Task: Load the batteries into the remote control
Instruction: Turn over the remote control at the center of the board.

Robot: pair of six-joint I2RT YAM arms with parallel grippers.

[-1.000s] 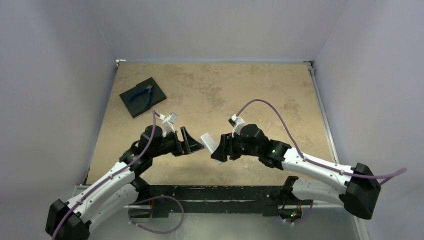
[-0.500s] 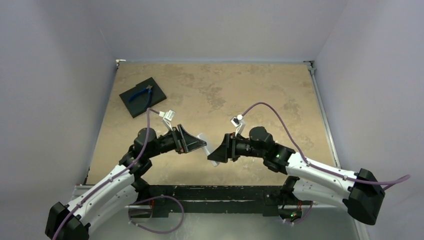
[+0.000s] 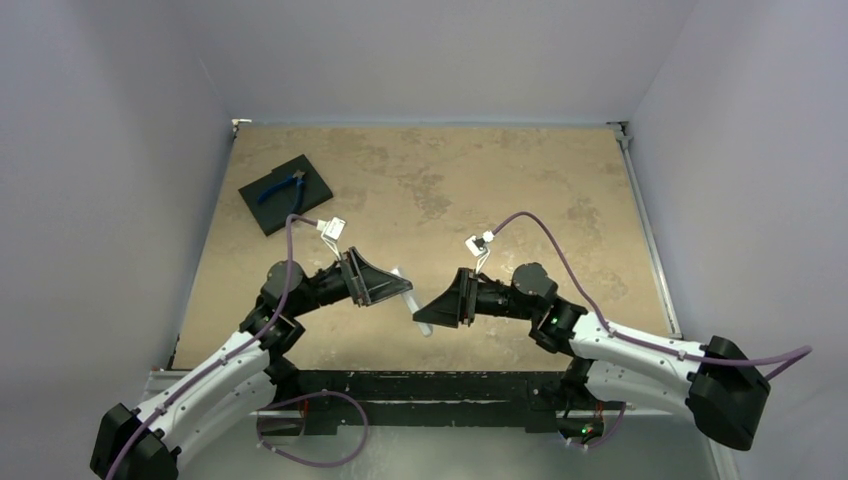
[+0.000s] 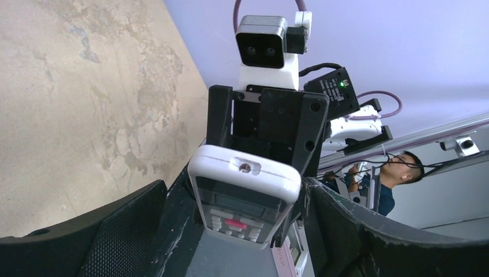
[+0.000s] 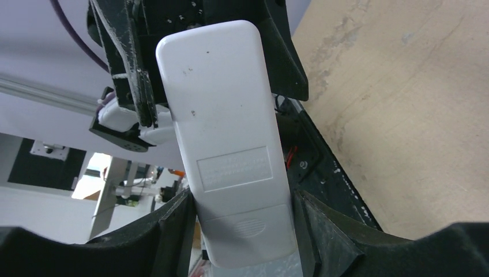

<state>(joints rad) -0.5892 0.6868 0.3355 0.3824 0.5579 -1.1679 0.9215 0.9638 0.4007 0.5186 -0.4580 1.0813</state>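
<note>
Right wrist view shows the right gripper (image 5: 242, 208) squeezing the remote control (image 5: 225, 115) mid-frame. Around its other end is the left gripper (image 4: 242, 196); I cannot tell if it squeezes.

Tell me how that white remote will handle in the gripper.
The remote control looks like rigid plastic, so it probably won't flex. Its smooth back may slip between the fingers of the right gripper. Held near one end, it could pivot if pushed.

The left gripper (image 3: 404, 294) now straddles the free end of the remote control (image 4: 245, 199), which the right gripper (image 3: 428, 316) holds nearer the bases, turned more on edge
</note>
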